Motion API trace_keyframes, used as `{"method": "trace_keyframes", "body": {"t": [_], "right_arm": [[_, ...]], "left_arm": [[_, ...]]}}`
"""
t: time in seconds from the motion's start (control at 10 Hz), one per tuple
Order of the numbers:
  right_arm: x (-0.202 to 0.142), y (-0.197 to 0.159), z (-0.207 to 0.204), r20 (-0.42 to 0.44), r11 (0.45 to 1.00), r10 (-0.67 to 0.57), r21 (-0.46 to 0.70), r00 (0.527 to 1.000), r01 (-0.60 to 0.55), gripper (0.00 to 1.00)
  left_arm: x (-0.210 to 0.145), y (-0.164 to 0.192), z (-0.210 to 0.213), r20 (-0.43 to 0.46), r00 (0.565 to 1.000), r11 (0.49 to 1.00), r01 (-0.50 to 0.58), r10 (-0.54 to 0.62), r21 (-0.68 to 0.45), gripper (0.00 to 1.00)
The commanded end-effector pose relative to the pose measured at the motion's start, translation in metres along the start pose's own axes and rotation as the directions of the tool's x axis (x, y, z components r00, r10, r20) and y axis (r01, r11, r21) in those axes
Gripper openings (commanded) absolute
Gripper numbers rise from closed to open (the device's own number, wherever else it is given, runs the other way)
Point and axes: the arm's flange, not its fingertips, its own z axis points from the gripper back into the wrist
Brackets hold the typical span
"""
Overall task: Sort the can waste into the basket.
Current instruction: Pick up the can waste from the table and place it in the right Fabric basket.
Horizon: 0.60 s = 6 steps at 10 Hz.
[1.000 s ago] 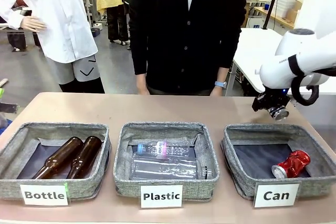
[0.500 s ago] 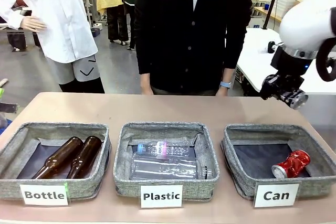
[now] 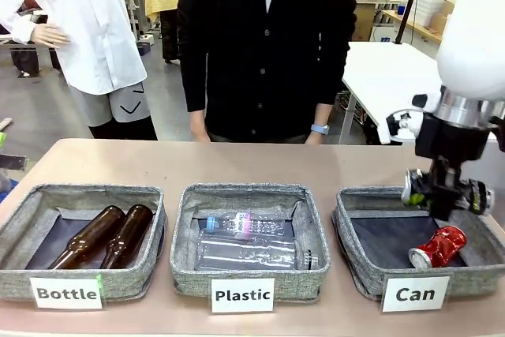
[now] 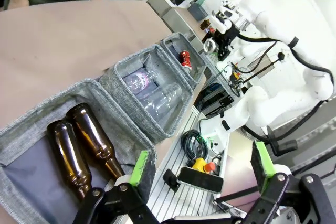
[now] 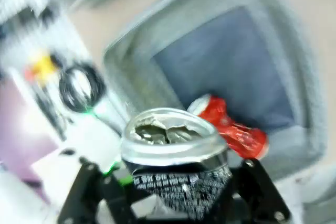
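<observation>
On the left of the table (image 3: 237, 165) sits the basket marked "Bottle" (image 3: 83, 241). Two brown glass bottles (image 3: 106, 236) lie side by side in it. My left claw (image 4: 202, 167) hangs to the left of that basket, and its two green-tipped fingers stand wide apart with nothing between them.

In the middle is the basket marked "Plastic" (image 3: 249, 241). Clear plastic bottles (image 3: 248, 240) lie in it, one with a pink and blue label.

A person in a dark cardigan (image 3: 264, 45) stands at the far side of the table, arms hanging down, with a watch on one wrist. Another person in a white coat (image 3: 83, 21) stands farther back on the left.

On the right is the basket marked "Can" (image 3: 418, 242). The red can (image 3: 438, 246) lies in it, near the front right corner, squashed and tipped on its side.

My right claw (image 3: 443, 195) hangs above the Can basket, over its back right part. It is squeezed tight on the dark can (image 5: 176, 163). My right wrist camera shows that can right up close, its dented silver top facing out and small white print on its black side. The red can lies below it in the basket. That picture is blurry.
</observation>
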Motion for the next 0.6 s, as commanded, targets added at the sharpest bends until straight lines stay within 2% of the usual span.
{"method": "trace_keyframes", "body": {"t": [0.0,0.3,0.5], "right_arm": [[-0.029,0.000,0.000,0.019,0.949,0.296,0.103,0.955,-0.297,0.00],[-0.043,0.007,-0.009,0.071,0.945,0.321,0.047,0.944,-0.325,0.00],[-0.040,0.011,-0.013,0.084,0.954,0.297,-0.073,0.951,-0.292,0.00]], "left_arm": [[0.001,-0.002,0.001,0.008,1.000,1.000,-0.003,0.003,-0.002,0.95],[0.001,-0.002,0.001,0.008,1.000,1.000,-0.003,0.003,-0.002,0.95],[0.001,-0.002,0.001,0.008,1.000,1.000,-0.003,0.003,-0.002,0.95]]}}
